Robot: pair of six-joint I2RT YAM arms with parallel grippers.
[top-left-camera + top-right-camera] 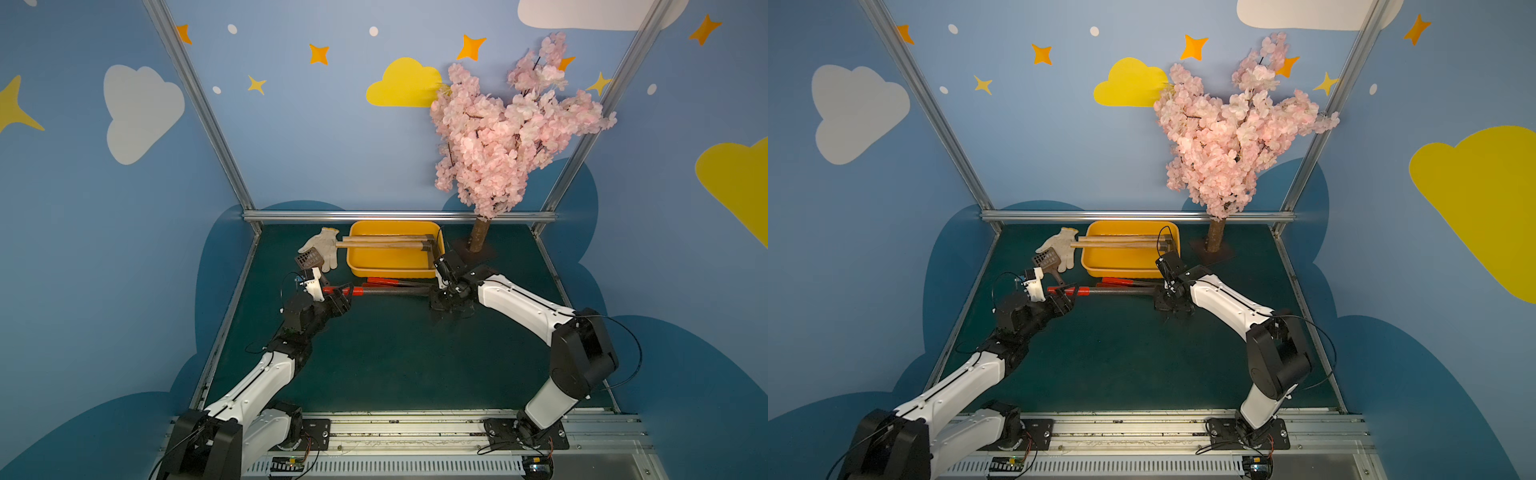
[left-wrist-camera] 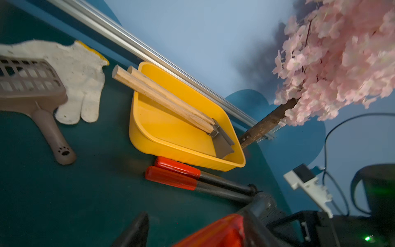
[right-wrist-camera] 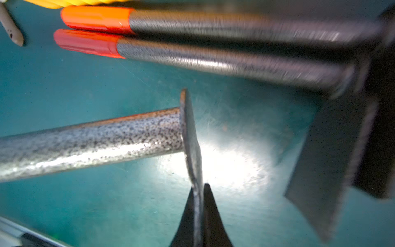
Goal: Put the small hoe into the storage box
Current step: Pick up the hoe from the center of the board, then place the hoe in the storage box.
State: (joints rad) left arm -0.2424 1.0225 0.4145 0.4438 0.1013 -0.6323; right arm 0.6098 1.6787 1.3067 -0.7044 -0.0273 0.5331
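Observation:
The small hoe has a red grip, a dark speckled metal shaft and a thin flat blade. It lies level in front of the yellow storage box, outside it. My right gripper points down and is shut on the blade's edge, seen close up in the right wrist view. My left gripper stands open around the red grip, which rests against one finger with a wide gap to the other. Whether the hoe touches the mat I cannot tell.
Two wooden-handled tools lie in the box, their handles over its left rim. Two more red-gripped tools lie between the box and the hoe. A white glove and brown slotted scoop sit left of the box, and a pink blossom tree stands to its right.

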